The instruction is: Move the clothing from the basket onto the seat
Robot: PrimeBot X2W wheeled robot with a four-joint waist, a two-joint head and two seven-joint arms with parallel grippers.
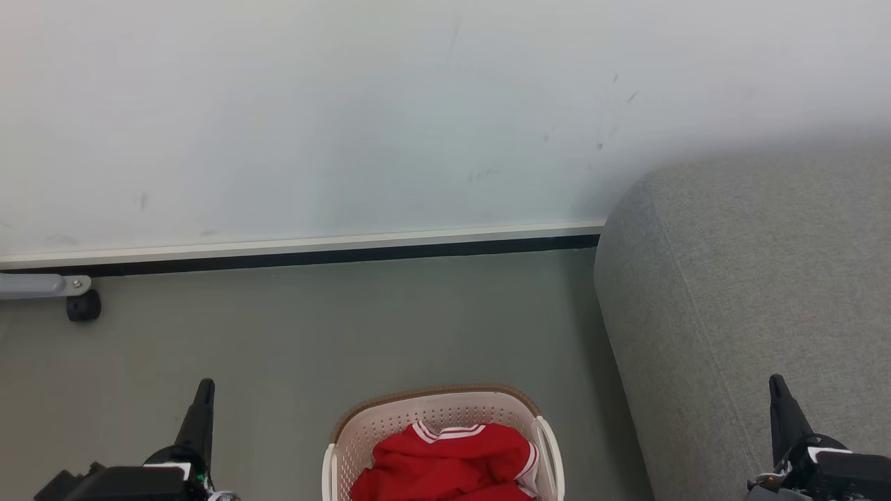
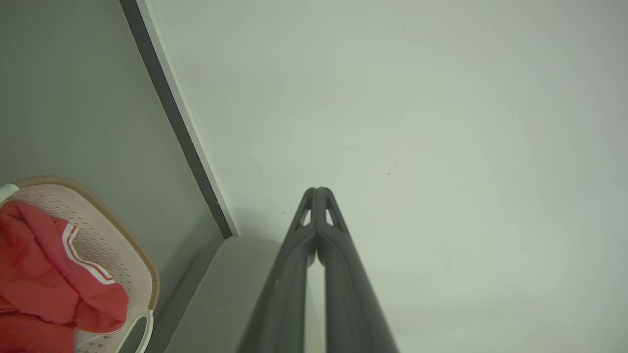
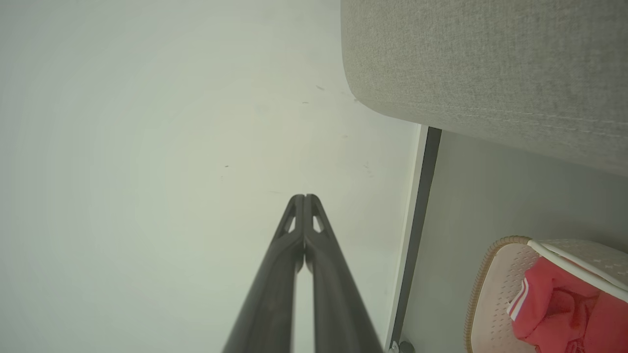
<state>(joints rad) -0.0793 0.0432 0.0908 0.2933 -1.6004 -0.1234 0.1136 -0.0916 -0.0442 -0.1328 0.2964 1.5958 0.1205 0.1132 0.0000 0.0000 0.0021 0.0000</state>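
Note:
Red clothing (image 1: pixel 452 463) with white striped trim lies bunched in the cream perforated basket (image 1: pixel 390 424) on the floor at the bottom centre of the head view. The grey fabric seat (image 1: pixel 738 292) rises just right of the basket. My left gripper (image 1: pixel 204 390) is shut and empty, raised left of the basket, tips pointing at the wall. My right gripper (image 1: pixel 777 386) is shut and empty in front of the seat. In the left wrist view the left gripper (image 2: pixel 318 191) faces the wall, with clothing (image 2: pixel 34 274) and basket (image 2: pixel 142 274) at lower left. The right wrist view has the right gripper (image 3: pixel 304 197), seat (image 3: pixel 490 63), basket (image 3: pixel 478 284) and clothing (image 3: pixel 559 304).
A pale wall (image 1: pixel 348 118) with a white and black skirting strip (image 1: pixel 299 250) runs behind the grey floor (image 1: pixel 348 327). A grey bar with a black castor (image 1: pixel 83 306) stands at the left by the wall.

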